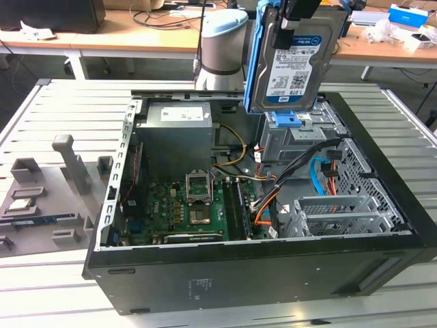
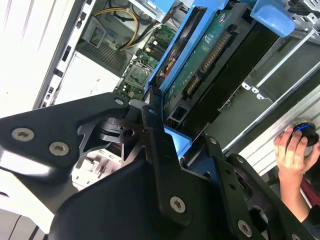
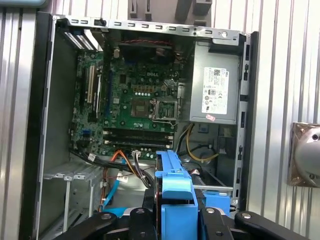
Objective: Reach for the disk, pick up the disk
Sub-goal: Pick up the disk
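Note:
The disk (image 1: 290, 65), a silver drive with a white-and-blue label in a bright blue frame, hangs upright in the air above the back right of the open computer case (image 1: 109, 205). My gripper (image 1: 295, 17) is shut on its top edge. In the second wrist view the black fingers (image 2: 152, 125) clamp the blue frame, and the disk (image 2: 200, 75) shows its green circuit board side. In the first wrist view the disk (image 3: 175, 192) appears edge-on between the gripper (image 3: 175, 216) halves, over the case interior.
Inside the case lie a green motherboard (image 1: 191, 198), a grey power supply (image 1: 177, 133), cables and a blue bracket (image 1: 287, 119) in the drive bay under the disk. Grey fixtures (image 1: 68, 164) stand at the exterior view's left. A person's hand (image 2: 292, 150) rests beside the case.

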`<action>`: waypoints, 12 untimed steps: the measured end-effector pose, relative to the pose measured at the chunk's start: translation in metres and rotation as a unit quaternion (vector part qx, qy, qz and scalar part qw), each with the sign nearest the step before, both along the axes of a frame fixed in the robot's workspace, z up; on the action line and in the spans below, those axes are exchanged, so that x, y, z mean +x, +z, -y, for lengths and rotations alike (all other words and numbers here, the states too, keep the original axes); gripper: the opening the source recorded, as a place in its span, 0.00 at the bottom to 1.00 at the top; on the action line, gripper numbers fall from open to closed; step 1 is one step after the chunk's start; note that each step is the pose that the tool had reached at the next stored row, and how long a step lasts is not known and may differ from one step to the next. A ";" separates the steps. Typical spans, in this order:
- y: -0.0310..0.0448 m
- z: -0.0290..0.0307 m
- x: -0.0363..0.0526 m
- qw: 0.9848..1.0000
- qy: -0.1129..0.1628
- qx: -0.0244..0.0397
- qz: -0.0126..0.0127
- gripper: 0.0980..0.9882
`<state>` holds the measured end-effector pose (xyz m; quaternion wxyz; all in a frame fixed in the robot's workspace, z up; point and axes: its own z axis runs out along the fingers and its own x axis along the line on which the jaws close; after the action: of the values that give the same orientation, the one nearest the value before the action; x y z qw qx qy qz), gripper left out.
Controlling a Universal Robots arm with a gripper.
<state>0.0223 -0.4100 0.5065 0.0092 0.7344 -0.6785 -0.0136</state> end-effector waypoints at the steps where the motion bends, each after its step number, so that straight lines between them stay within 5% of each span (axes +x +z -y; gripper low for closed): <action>1: -0.0001 0.0017 0.0000 1.000 0.000 0.000 0.000 0.30; 12: -0.0001 0.0192 0.0000 1.000 0.000 0.000 0.000 0.30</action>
<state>0.0222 -0.4291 0.5064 0.0091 0.7344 -0.6785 -0.0137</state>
